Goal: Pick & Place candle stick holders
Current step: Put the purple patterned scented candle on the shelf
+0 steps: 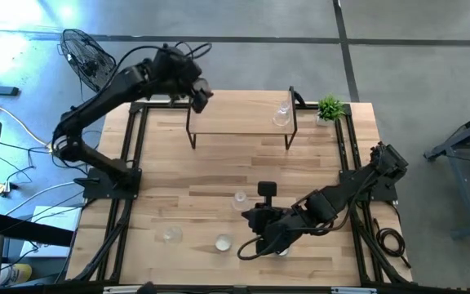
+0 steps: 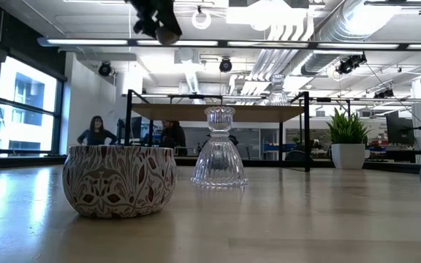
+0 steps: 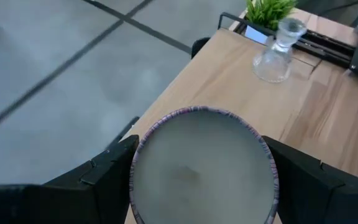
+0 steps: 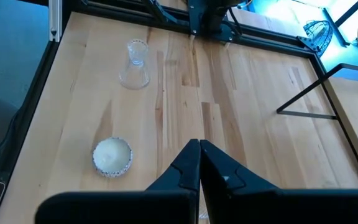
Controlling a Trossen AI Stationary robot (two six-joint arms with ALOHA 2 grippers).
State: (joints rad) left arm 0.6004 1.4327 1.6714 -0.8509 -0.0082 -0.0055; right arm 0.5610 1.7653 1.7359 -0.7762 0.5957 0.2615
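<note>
The left end effector [image 3: 197,186] is raised over the far-left end of the shelf [image 1: 235,122], at its edge. Its fingers [image 3: 98,180] are closed onto a tealight cup [image 3: 201,168], one on each side of the round wall. The cup is carried clear of the shelf top.

The right end effector [image 4: 199,165] is raised over the near part of the worktop [image 1: 194,175]. Its fingers are brought together with no gap, and nothing is seen between them.

Location of the remaining holders:
- One glass holder [image 1: 281,114] stands upright on the shelf, near the plant [image 1: 330,108].
- One glass holder [image 1: 240,198] stands mid-worktop, just beside the right end effector.
- One glass holder [image 1: 171,234] stands near the front-left.
- One tealight cup [image 1: 223,242] sits near the front edge.
- A further cup appears partly hidden under the right arm [image 1: 337,196].

Handling notes (judged):
- The cups are light, rigid and short. Opposite sides of the wall are to be gripped, as is done by the left end effector.
- The glass holders are stiff, smooth, probably slippery and fragile. The flared base makes them stable when set down square.
- The narrow neck above the skirt is the preferred grip point. Moderate force is advised, to avoid chipping.
</note>
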